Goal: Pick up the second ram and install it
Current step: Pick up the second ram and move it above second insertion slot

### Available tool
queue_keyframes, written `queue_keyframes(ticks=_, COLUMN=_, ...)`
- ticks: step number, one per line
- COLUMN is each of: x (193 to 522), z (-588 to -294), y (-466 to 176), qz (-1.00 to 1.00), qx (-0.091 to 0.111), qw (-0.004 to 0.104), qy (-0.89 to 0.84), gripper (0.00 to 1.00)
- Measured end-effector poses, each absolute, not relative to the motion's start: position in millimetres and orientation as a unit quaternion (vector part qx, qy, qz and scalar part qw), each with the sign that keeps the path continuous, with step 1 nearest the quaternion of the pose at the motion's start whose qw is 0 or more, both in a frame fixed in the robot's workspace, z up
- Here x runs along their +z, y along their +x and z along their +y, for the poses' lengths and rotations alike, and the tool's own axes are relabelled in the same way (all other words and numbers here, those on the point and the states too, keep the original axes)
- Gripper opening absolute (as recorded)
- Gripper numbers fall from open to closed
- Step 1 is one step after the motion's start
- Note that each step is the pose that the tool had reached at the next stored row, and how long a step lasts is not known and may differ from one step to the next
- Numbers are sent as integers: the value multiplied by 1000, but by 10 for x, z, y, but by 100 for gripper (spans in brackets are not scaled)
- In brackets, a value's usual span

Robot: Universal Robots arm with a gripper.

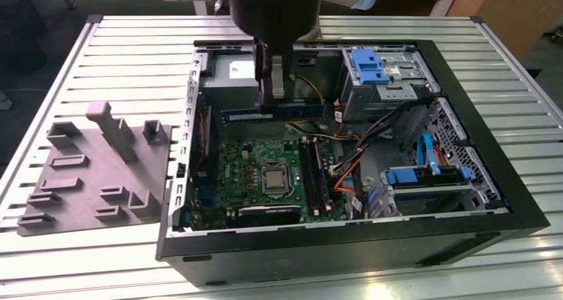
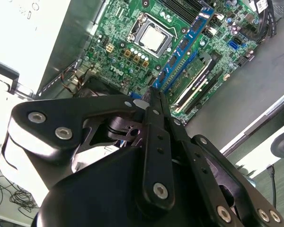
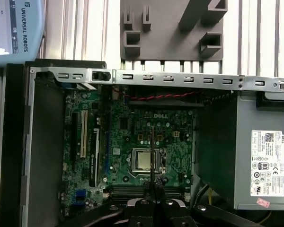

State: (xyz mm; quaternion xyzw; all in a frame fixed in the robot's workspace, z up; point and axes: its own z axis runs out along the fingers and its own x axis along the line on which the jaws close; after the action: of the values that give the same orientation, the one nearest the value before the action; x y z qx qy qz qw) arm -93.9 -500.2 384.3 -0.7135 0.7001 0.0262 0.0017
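My gripper reaches down from above into the open computer case and is shut on the second ram. The ram is a dark blue stick with a white label, held level above the back of the green motherboard. The long black memory slots lie below it, toward the exterior view's right of the processor socket. In the second wrist view the ram runs out from the fingertips over the board. In the first wrist view the ram shows edge-on as a thin line above the gripper.
A grey moulded fixture tray lies on the slatted table at the exterior view's left of the case. Inside the case are a power supply, blue drive brackets and loose orange and blue cables beside the slots.
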Motion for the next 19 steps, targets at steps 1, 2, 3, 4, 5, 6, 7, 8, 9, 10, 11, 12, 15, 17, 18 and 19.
queue_keyframes(ticks=1, x=3834, z=-5002, y=-934, qz=700, qx=26, qw=2, qy=-714, gripper=11)
queue_keyframes(ticks=2, x=3826, z=-5002, y=-929, qz=700, qx=26, qw=1, qy=-714, gripper=11)
queue_keyframes(ticks=3, x=3819, z=-5002, y=-925, qz=700, qx=27, qw=1, qy=-714, gripper=11)
queue_keyframes(ticks=4, x=3812, z=-5002, y=-921, qz=700, qx=27, qw=1, qy=-713, gripper=11)
queue_keyframes(ticks=5, x=3804, z=-5002, y=-917, qz=700, qx=27, qw=1, qy=-713, gripper=11)
queue_keyframes(ticks=6, x=3797, z=-5002, y=-912, qz=700, qx=27, qw=1, qy=-713, gripper=11)
queue_keyframes(ticks=7, x=3790, z=-5002, y=-908, qz=700, qx=27, qw=1, qy=-713, gripper=11)
queue_keyframes(ticks=8, x=3783, z=-5002, y=-903, qz=700, qx=27, qw=1, qy=-713, gripper=11)
queue_keyframes(ticks=9, x=3778, z=-5002, y=-897, qz=700, qx=27, qw=0, qy=-713, gripper=11)
queue_keyframes(ticks=10, x=3772, z=-5002, y=-892, qz=700, qx=28, qw=0, qy=-713, gripper=11)
queue_keyframes(ticks=11, x=3767, z=-5002, y=-887, qz=700, qx=28, qw=0, qy=-713, gripper=11)
queue_keyframes(ticks=12, x=3761, z=-5002, y=-880, qz=700, qx=28, qw=0, qy=-713, gripper=11)
queue_keyframes(ticks=15, x=3747, z=-5002, y=-864, qz=700, qx=28, qw=0, qy=-713, gripper=11)
queue_keyframes(ticks=17, x=3736, z=-5002, y=-855, qz=700, qx=28, qw=0, qy=-713, gripper=11)
queue_keyframes(ticks=18, x=3732, z=-5002, y=-851, qz=700, qx=28, qw=0, qy=-713, gripper=11)
queue_keyframes(ticks=19, x=3728, z=-5002, y=-848, qz=700, qx=28, qw=0, qy=-713, gripper=11)
